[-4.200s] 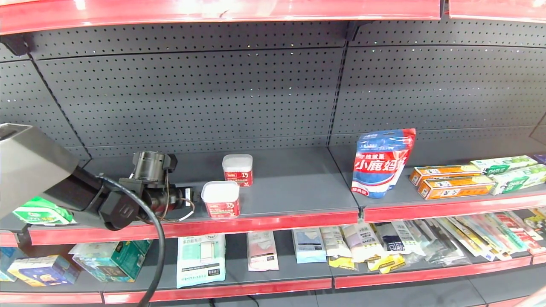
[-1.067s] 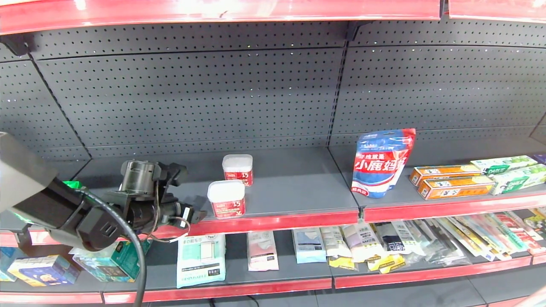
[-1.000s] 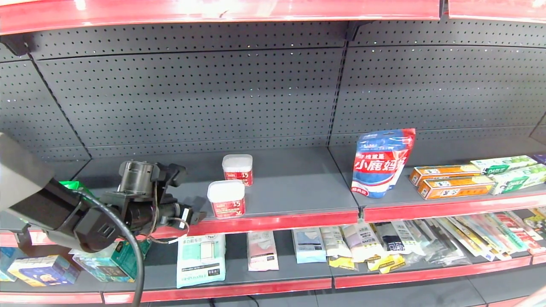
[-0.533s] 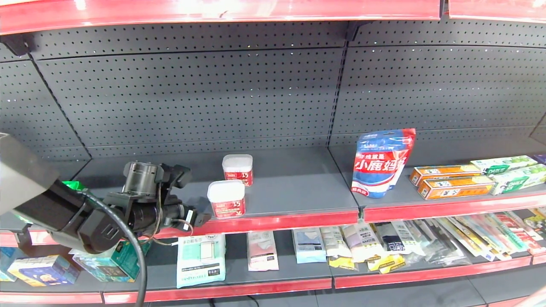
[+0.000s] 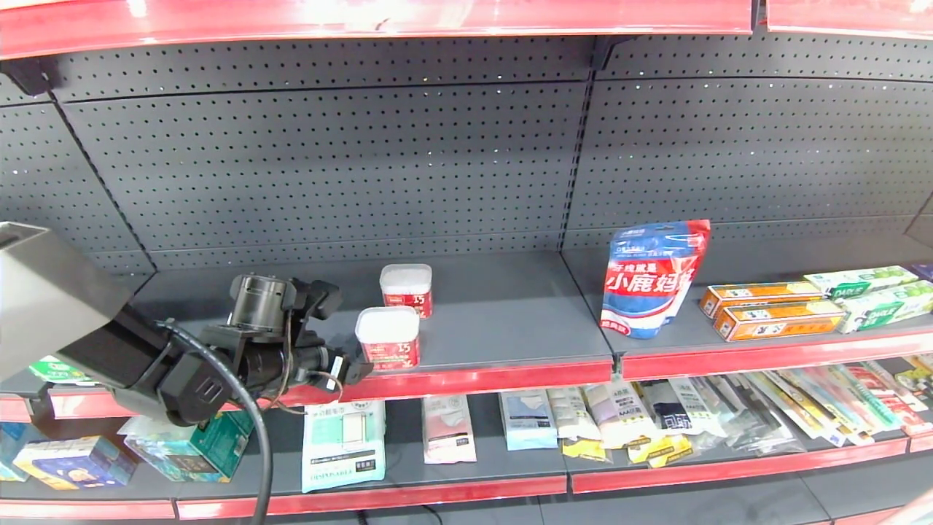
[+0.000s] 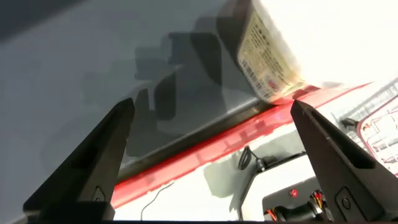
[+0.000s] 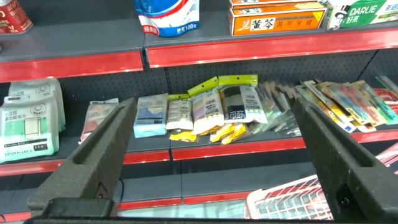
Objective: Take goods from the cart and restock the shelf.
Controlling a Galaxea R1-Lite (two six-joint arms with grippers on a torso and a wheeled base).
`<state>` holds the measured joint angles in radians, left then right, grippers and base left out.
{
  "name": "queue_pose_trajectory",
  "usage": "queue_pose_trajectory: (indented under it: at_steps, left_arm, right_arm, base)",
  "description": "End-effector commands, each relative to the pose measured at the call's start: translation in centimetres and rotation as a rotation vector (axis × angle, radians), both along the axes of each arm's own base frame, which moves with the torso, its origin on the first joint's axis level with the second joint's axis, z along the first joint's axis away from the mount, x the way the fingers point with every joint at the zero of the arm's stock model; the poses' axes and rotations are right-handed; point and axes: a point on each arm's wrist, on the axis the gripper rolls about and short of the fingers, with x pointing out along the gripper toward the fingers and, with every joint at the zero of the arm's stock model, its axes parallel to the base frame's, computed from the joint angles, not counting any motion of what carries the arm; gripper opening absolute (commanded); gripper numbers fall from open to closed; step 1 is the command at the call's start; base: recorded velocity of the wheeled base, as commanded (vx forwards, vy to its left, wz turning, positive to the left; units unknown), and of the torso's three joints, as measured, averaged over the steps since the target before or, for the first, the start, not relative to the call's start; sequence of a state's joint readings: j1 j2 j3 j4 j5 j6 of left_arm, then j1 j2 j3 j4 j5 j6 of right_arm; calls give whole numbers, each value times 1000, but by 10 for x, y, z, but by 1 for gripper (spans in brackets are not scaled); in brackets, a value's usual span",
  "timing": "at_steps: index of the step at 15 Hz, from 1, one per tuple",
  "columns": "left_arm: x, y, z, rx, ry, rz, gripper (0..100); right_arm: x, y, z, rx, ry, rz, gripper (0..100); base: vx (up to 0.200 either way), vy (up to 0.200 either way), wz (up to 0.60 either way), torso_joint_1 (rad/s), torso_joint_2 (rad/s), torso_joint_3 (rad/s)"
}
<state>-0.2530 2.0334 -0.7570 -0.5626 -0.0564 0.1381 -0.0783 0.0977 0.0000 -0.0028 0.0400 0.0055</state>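
Note:
Two white tubs with red labels stand on the grey middle shelf (image 5: 496,321), one at the front edge (image 5: 387,337) and one behind it (image 5: 405,289). My left gripper (image 5: 341,335) hangs open just left of the front tub, with nothing between its fingers. In the left wrist view the open left gripper (image 6: 211,106) points over the shelf's red front lip, and the front tub (image 6: 273,50) sits beyond it to one side. My right gripper (image 7: 214,102) is open and empty, held low before the lower shelf, above the red wire cart (image 7: 292,199).
A blue and red pouch (image 5: 651,277) stands right of the tubs, with orange boxes (image 5: 773,310) and green-white boxes (image 5: 875,295) further right. Packets (image 5: 627,423) lie along the lower shelf. Green boxes (image 5: 211,437) sit under the left arm.
The left gripper shifted level beside the front tub, which ended slightly farther right. Over the last second the arm edged right and up toward it again.

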Motion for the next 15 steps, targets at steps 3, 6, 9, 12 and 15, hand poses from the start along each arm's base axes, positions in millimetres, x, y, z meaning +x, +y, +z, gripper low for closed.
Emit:
queue_pose_trajectory:
  at_steps: [3,6,9,12,15]
  left_arm:
    - [6,-2,-3,0,-2,-3,100]
    - [3,-1,-1,0,-1,-4,100]
    - [-4,12,11,3,24,24,100]
    - [0,47,22,-3,28,127,100]
    - [10,54,15,-18,32,167,100]
  right_arm:
    - [0,0,0,1,0,0,100]
    - [0,0,0,1,0,0,100]
    - [0,0,0,-1,0,0,100]
    - [0,0,0,1,0,0,100]
    - [0,0,0,-1,0,2,100]
  base:
    - [0,0,0,0,0,0]
    - [0,0,0,0,0,0]
    - [0,0,0,0,0,0]
    - [0,0,0,0,0,0]
    - [0,0,0,0,0,0]
